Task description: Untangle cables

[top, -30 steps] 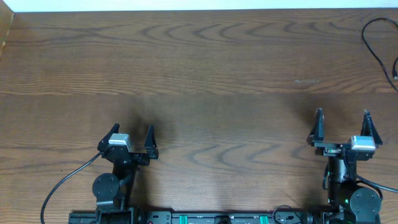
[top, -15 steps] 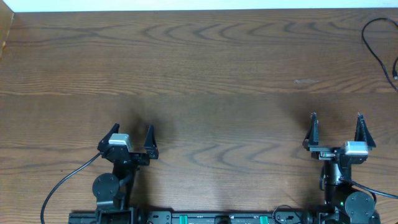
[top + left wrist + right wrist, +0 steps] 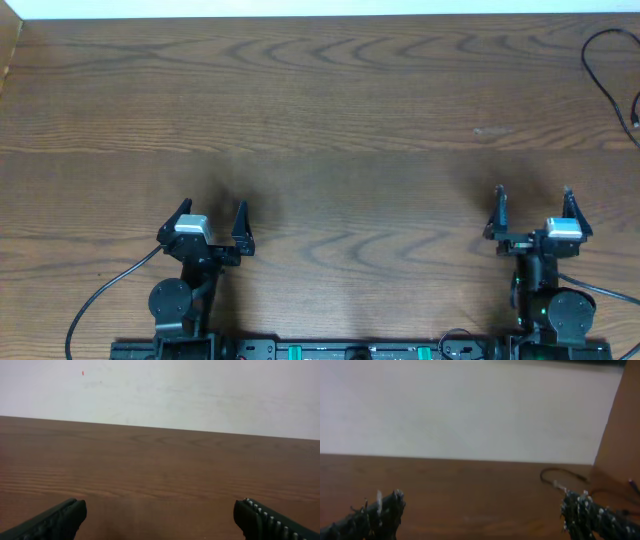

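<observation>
L gripper (image 3: 213, 208) & R gripper (image 3: 533, 195): jaws wide apart, nothing held, both at table (image 3: 350, 120) near edge. Cables (image 3: 586, 55) (only a thin black loop shows) lie at table's far-right corner.

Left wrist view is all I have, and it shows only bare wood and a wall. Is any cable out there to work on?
Observer: Yes. The overhead view shows a thin black cable curving along the far right corner of the table.
Operator: Which arm is closer to it?
Observer: The right gripper. It sits near the front edge on the right side, clearly apart from the cable.
Operator: Does it have anything in its jaws?
Observer: No. Its jaws stand open with nothing between them, and its wrist view shows the cable lying ahead, over toward its right finger.
</observation>
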`<state>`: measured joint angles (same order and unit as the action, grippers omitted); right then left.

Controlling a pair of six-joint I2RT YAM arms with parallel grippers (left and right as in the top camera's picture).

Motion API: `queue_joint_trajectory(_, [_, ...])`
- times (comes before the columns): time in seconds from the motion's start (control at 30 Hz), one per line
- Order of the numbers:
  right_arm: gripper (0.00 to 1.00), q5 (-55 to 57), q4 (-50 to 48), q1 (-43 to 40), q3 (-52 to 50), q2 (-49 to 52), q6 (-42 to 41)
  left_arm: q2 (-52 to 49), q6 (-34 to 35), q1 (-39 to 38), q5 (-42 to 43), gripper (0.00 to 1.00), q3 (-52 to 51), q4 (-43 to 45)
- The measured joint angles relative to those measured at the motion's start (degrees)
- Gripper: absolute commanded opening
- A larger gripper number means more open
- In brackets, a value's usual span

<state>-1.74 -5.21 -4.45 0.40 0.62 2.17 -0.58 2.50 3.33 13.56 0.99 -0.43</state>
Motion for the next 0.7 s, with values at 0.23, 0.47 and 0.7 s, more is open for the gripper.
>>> queue_joint_trajectory(0.23, [0.99,0.0,7.0,0.0,0.0,0.0,-0.4,0.0,0.0,0.0,0.0,0.99,0.0,0.0])
queue_joint_trajectory(0.47, [0.99,0.0,9.2,0.0,0.0,0.1,-2.1,0.0,0.0,0.0,0.0,0.99,0.0,0.0])
queue_joint_trajectory(0.7, [0.99,0.0,9.2,0.0,0.0,0.1,-2.6,0.0,0.0,0.0,0.0,0.99,0.0,0.0])
